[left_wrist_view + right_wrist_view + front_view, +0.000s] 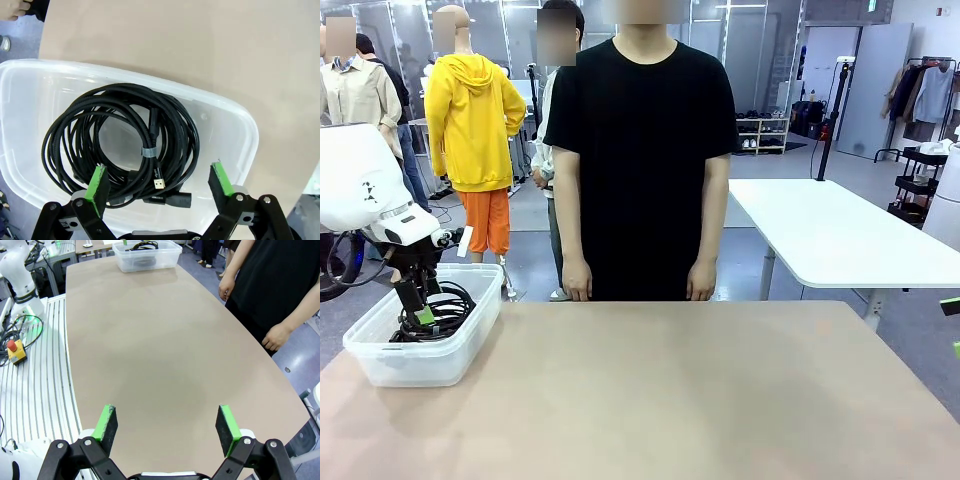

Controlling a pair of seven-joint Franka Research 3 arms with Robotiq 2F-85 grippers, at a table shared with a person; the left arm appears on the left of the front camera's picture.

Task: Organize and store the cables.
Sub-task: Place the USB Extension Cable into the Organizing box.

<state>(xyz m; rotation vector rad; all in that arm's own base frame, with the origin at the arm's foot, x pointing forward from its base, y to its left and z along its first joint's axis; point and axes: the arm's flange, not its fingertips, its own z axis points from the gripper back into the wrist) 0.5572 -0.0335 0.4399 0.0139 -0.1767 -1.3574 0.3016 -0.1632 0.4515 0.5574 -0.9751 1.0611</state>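
Observation:
Several black cables (122,140) lie coiled together inside a clear plastic bin (235,125) at the table's left end, with a gold USB plug and a chunky black plug near the front. From the front, the cables (445,310) show over the bin's rim (470,330). My left gripper (159,182) hangs open just above the coils, holding nothing; its fingers (418,300) are still above the bin. My right gripper (167,425) is open over bare tabletop, far from the bin (146,254).
A person in a black shirt (640,150) stands at the far edge, hands (578,285) hanging by their sides. The brown table (700,390) stretches wide to the right. A white table (830,230) stands behind, to the right.

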